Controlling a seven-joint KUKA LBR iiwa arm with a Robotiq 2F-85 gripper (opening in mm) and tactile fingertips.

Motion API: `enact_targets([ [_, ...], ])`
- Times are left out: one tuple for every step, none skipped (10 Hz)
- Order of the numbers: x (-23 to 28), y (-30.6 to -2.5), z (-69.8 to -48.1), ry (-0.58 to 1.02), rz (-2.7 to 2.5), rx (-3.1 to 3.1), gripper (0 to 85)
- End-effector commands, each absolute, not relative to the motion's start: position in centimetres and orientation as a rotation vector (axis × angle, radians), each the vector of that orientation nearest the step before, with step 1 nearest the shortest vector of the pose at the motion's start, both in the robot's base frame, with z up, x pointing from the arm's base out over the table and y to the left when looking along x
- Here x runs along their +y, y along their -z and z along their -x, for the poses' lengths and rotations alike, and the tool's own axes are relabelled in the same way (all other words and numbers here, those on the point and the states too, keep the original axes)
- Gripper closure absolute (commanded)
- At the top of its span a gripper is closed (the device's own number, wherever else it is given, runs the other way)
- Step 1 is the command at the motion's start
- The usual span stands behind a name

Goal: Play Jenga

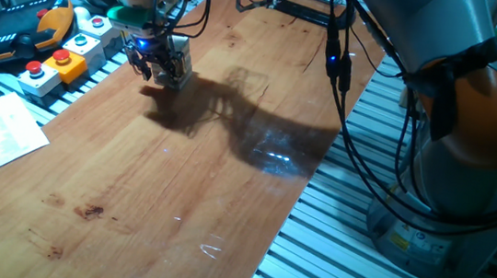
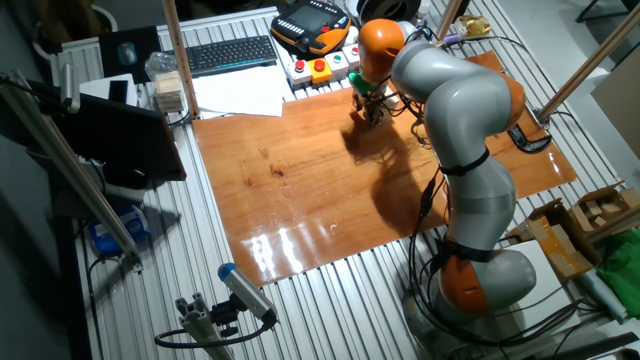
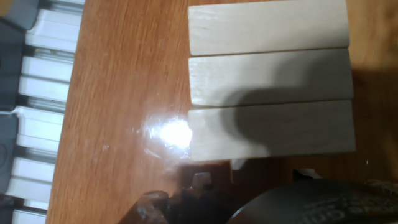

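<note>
Here the end effector hovers over the Jenga.

You are looking at an arm wearing smooth silver-grey shells with orange bands showing at its joints. Black cables are hanging in loops along it. A green ring is sitting above the small dark claw, where a blue light is glowing.
</note>
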State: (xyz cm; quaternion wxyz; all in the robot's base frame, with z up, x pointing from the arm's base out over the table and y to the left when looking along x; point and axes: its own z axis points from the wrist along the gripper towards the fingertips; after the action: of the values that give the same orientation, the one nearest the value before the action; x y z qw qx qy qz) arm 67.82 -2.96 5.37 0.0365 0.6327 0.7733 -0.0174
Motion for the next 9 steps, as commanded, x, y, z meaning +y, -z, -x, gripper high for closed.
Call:
enact_targets([
  [-2.96,-5.36,-67.82,0.042,-1.941,2.374,18.7],
  [-2.99,-5.34,-67.83,0.032,-1.937,2.379,18.7],
  [-3.06,-5.30,-67.84,0.023,-1.931,2.383,18.7],
  [-3.11,-5.28,-67.87,0.017,-1.922,2.384,19.0],
  [-3.18,-5.25,-67.92,0.016,-1.917,2.385,19.0],
  [-3.25,-5.23,-67.96,0.015,-1.914,2.385,19.3],
  [-3.28,-5.18,-68.00,0.015,-1.914,2.385,19.7],
  [-3.29,-5.16,-68.02,0.015,-1.916,2.384,20.0],
  [-3.29,-5.13,-68.04,0.016,-1.915,2.383,20.0],
])
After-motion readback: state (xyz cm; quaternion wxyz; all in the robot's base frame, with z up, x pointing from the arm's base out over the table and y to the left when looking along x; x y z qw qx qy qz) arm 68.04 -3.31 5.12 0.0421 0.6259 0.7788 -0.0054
